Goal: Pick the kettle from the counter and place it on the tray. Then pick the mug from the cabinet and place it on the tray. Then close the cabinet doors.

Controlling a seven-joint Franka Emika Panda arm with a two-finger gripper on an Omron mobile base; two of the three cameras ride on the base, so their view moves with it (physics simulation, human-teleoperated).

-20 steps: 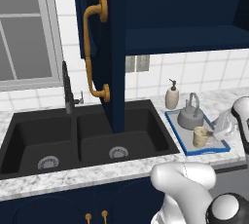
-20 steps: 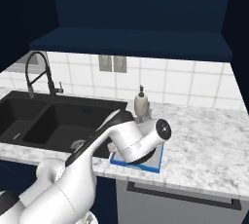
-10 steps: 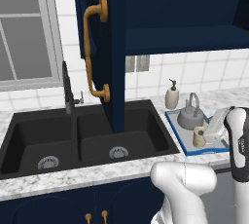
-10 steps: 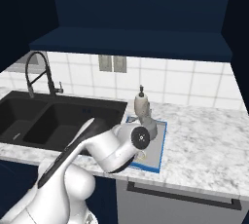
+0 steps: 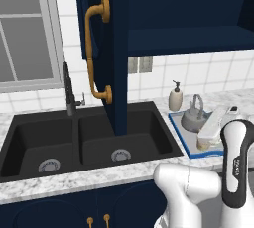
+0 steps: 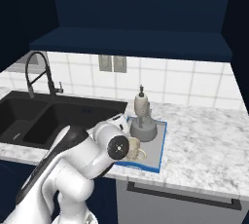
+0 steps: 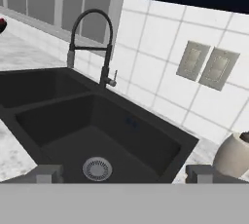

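Now, with kettle (image 6: 143, 127) and mug (image 6: 133, 148) on tray (image 6: 159, 156), gripper (image 7: 124, 174) spread and empty, risks clipping both when swinging toward the open cabinet door (image 5: 110, 48).

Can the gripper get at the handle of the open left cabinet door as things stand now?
Probably yes. The handle hangs over the sink with nothing in front of it. The kettle and mug sit on the tray, off to the side.

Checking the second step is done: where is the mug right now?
The mug sits on the tray, at its front edge just in front of the kettle, right of the sink in the right base view.
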